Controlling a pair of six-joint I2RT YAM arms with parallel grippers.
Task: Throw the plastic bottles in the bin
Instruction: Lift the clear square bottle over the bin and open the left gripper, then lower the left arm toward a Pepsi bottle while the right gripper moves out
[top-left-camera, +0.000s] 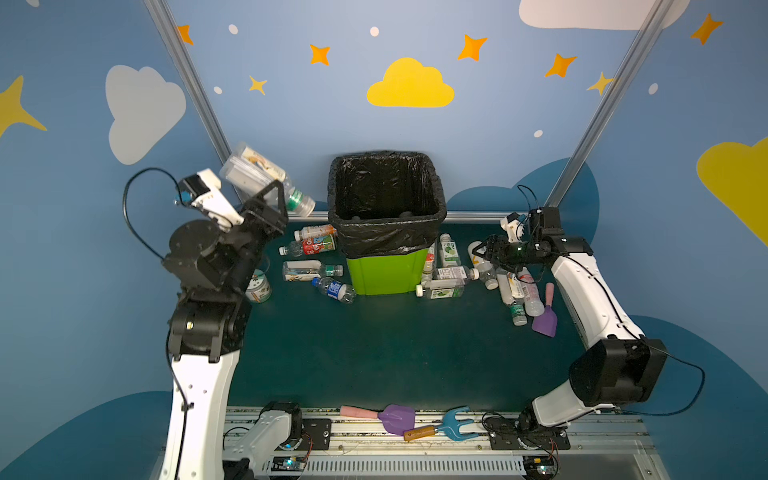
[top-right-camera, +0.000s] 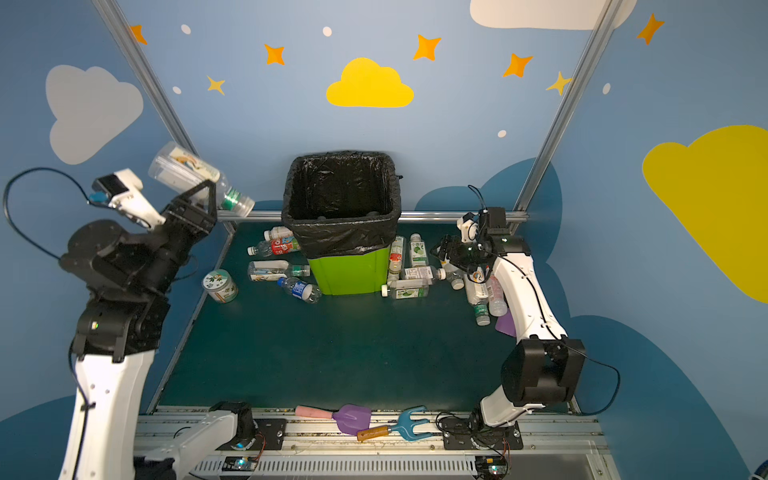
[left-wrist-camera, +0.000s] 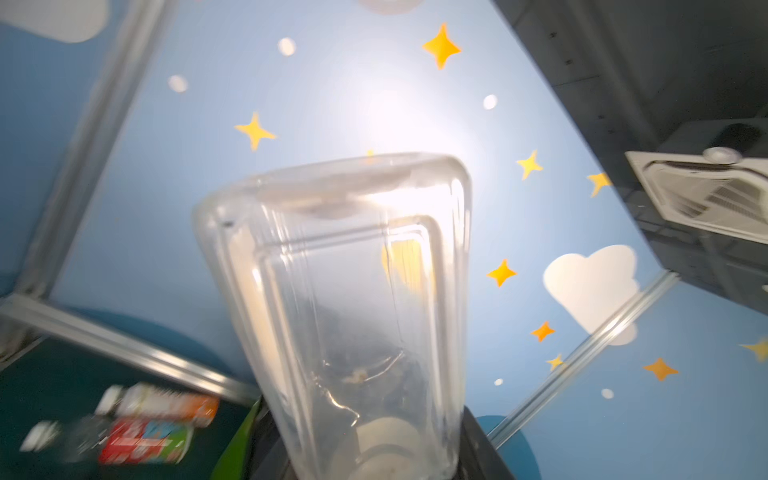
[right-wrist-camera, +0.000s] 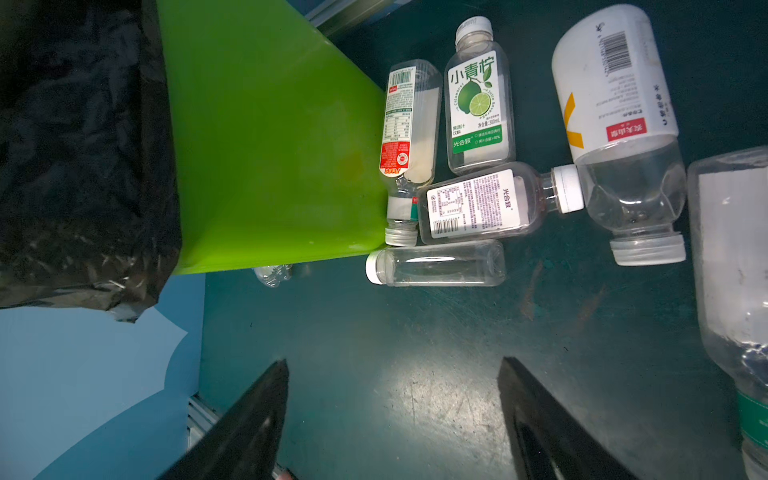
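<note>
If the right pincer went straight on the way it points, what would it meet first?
Probably the clear white-capped bottle lying by the bin; depth is unclear, so the open right pincer might touch the mat first.

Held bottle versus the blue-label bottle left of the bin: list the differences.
The held bottle is gripped in the left hand, raised and tilted cap-down; the blue-label bottle lies on the table. The held bottle is larger and square-sided; the blue-label bottle is smaller and round, with a blue cap. Both are clear plastic, outside the bin.

Lime-label bottle (right-wrist-camera: 478, 99) reads 小青柠 and 300mL — the barcode-label bottle (right-wrist-camera: 478, 205) touching it, 光合致.
</note>
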